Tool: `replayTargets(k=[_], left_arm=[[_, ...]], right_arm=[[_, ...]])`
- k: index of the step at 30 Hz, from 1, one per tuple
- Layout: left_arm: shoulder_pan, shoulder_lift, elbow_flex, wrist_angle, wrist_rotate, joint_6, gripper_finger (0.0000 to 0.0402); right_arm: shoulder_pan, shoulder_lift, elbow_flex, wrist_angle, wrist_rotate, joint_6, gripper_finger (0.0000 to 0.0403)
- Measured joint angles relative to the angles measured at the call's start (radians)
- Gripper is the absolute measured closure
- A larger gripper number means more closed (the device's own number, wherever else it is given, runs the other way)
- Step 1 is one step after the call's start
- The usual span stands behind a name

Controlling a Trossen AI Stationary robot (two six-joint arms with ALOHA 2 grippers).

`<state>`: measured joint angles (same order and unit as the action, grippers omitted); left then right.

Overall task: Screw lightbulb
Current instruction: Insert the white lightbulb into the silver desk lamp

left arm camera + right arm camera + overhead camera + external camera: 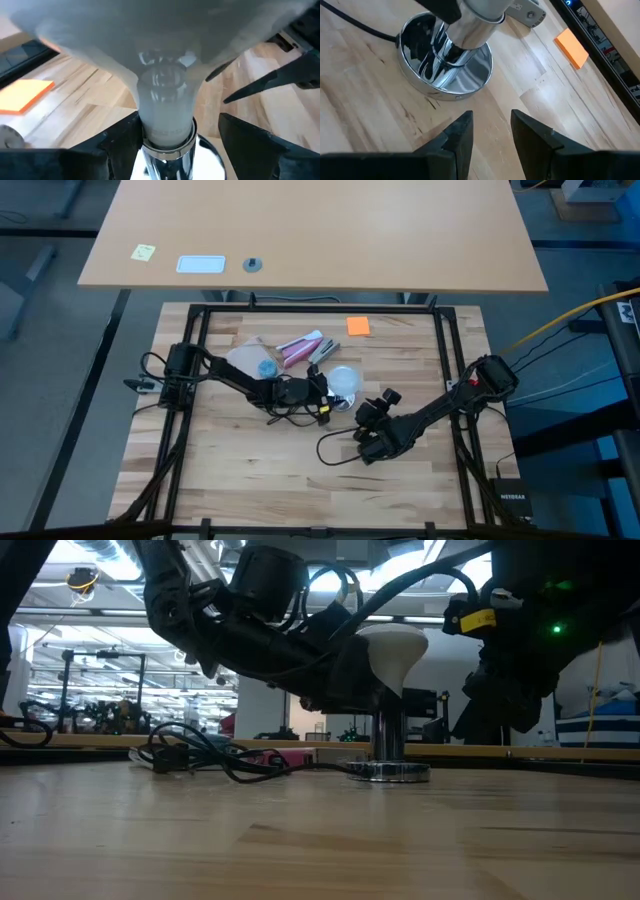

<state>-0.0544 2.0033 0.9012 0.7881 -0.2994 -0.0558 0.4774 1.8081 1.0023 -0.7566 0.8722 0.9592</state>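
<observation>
We are holding our left gripper [167,132], fingers apart, astride the upright lightbulb [344,380]; our right gripper [492,127] is waiting part-open nearer us.

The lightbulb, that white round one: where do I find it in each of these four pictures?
High view: the lightbulb sits mid-table, at the tip of the left gripper.
Low view: its white top shows at upper centre, above the silvery socket.
Left wrist view: it fills the top, its neck between open fingers.
Right wrist view: only its white neck shows, at the top edge, in the socket.
Shared landmark: the orange sticky pad.
</observation>
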Motion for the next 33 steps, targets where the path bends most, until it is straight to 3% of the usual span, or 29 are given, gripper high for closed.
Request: replayTargets(k=[8, 20, 28, 33], left_arm=[[-0.005, -0.018, -0.001, -0.005, -0.001, -0.186, 0.0149], [0.008, -0.022, 0.001, -0.024, -0.021, -0.246, 0.015], [-0.017, -0.022, 0.0, -0.002, -0.005, -0.229, 0.015], [-0.021, -0.022, 0.0, 0.003, -0.002, -0.234, 0.015]], right_arm=[[0.0, 0.0, 0.0, -0.004, -0.01, 0.0, 0.0267], [0.0, 0.0, 0.001, -0.003, -0.018, 0.0, 0.0267], [0.001, 0.0, 0.001, 0.042, 0.119, -0.002, 0.0267], [-0.001, 0.005, 0.001, 0.162, 0.13, -0.085, 0.0267]])
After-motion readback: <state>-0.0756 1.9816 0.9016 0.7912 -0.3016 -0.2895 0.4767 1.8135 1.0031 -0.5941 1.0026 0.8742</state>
